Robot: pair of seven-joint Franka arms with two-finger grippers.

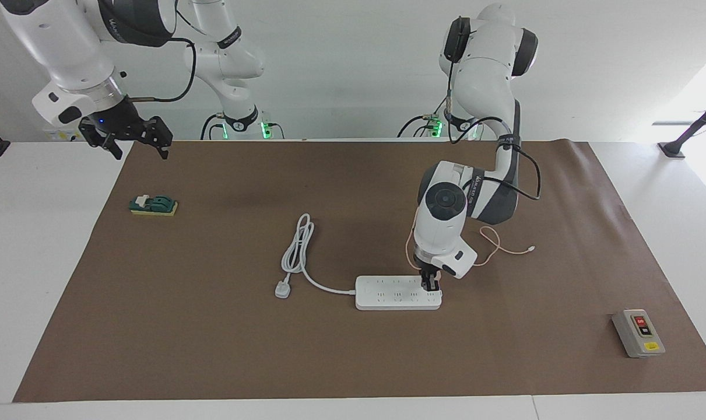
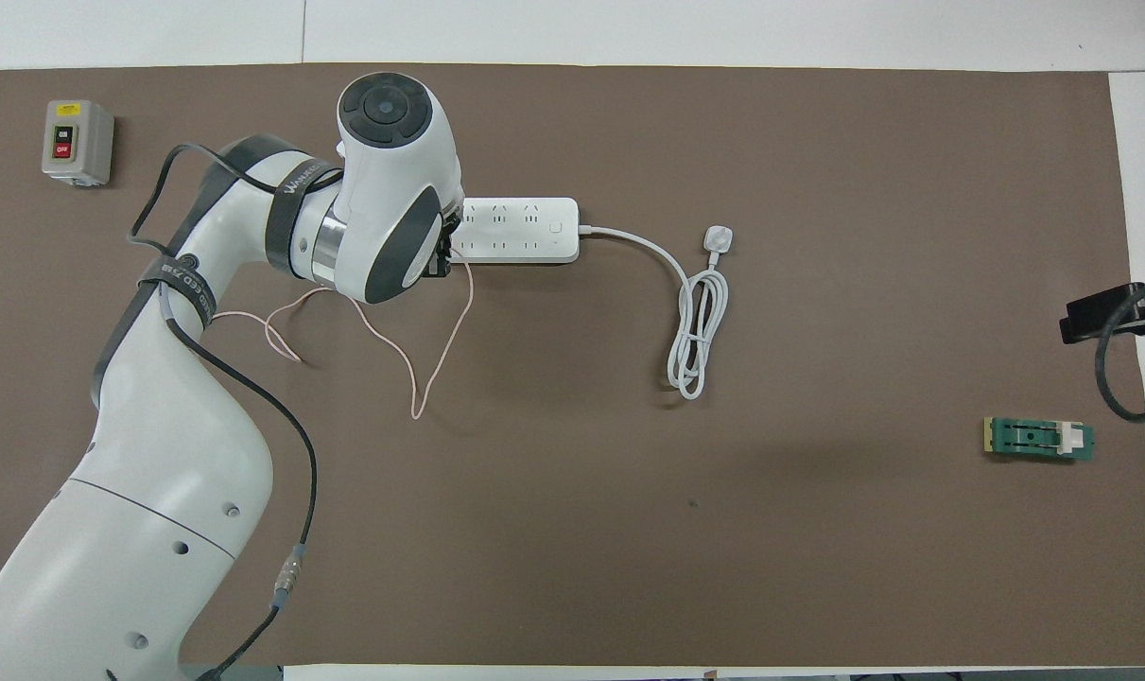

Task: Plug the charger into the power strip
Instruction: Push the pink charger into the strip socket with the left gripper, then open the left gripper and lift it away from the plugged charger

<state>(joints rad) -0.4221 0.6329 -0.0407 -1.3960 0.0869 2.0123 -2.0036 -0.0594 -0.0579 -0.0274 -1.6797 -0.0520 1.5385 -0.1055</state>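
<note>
The white power strip (image 1: 387, 293) (image 2: 520, 230) lies flat mid-table. My left gripper (image 1: 430, 284) (image 2: 446, 255) points down onto the strip's end toward the left arm's side, shut on the charger. The charger's cube is almost hidden between the fingers and under the wrist. Its thin pink cable (image 1: 495, 242) (image 2: 419, 378) trails in loops over the mat, nearer to the robots than the strip. My right gripper (image 1: 134, 140) (image 2: 1101, 317) hangs open over the mat's edge at the right arm's end, where that arm waits.
The strip's thick white cord (image 1: 297, 251) (image 2: 695, 331) coils beside it and ends in a white three-pin plug (image 1: 282, 289) (image 2: 718, 240). A grey switch box (image 1: 638, 332) (image 2: 78, 142) sits at the left arm's end. A green block (image 1: 153, 205) (image 2: 1038, 439) lies below the right gripper.
</note>
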